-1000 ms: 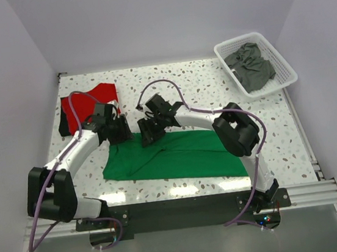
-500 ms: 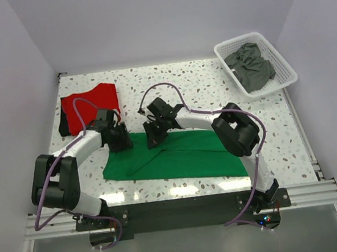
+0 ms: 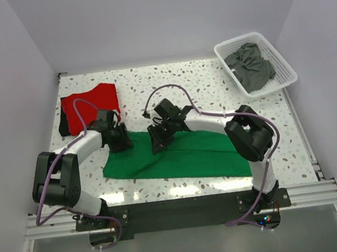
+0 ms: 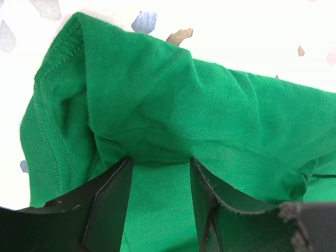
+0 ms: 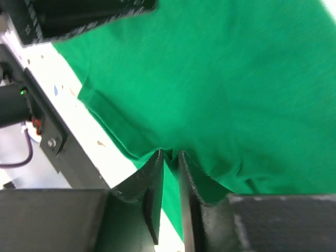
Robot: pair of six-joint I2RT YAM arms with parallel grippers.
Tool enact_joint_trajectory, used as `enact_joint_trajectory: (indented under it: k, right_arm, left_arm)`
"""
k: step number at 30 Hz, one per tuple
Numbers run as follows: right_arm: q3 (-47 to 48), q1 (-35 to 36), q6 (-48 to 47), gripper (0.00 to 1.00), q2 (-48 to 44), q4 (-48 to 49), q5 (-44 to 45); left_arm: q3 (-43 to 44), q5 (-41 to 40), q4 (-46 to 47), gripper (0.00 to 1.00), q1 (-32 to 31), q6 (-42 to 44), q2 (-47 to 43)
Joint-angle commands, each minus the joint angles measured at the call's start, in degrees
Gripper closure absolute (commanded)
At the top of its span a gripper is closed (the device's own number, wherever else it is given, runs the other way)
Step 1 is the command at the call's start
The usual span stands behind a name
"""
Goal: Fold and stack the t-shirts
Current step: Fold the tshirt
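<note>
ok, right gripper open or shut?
Shut on the green t-shirt: the right gripper has its fingers nearly touching, with a pucker of cloth pinched between them.

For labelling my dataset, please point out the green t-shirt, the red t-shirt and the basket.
green t-shirt (image 3: 185,158), top view, middle of cloth
red t-shirt (image 3: 90,102), top view, middle of cloth
basket (image 3: 279,56), top view, right rim

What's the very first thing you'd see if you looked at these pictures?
The bright green t-shirt spread at the near middle of the table, with both pincers at its far edge: the right pincer nips the cloth, and the left pincer stands open on it. Then the red t-shirt at the far left, and the white basket of grey t-shirts at the far right corner.
</note>
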Motion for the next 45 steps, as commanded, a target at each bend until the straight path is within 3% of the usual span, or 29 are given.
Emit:
enact_joint_trajectory:
  k: [1,13,18,24,33,45]
  right_arm:
    - [-1.55,0.08,-1.94,0.77,-4.28,-1.36,-3.56]
    - [-1.38,0.08,-5.99,0.65,-9.64,-9.89,-2.78]
    - [-2.51,-0.80,-1.17,0.62,-12.19,-8.05,7.38]
    - [-10.42,-9.56,5.52,0.59,-17.36,-9.45,18.31]
    - [-25.97,-21.61,7.37,0.55,-27.92,-13.76,32.90]
    - [-33.63,-30.50,3.86,0.55,-22.75,-12.18,37.40]
  left_arm:
    - [-1.44,-1.47,1.54,0.47,0.68,-0.01,2.43]
    - [1.28,0.55,0.40,0.47,0.76,0.08,0.15]
    - [4.00,2.58,-1.70,0.45,0.85,-1.68,-4.50]
    - [9.28,-0.41,-5.31,0.43,1.11,-1.50,-6.18]
    - [11.92,-4.37,-4.53,0.42,3.22,-0.10,-2.41]
    - [13.50,-7.09,-1.89,0.42,3.40,0.87,2.25]
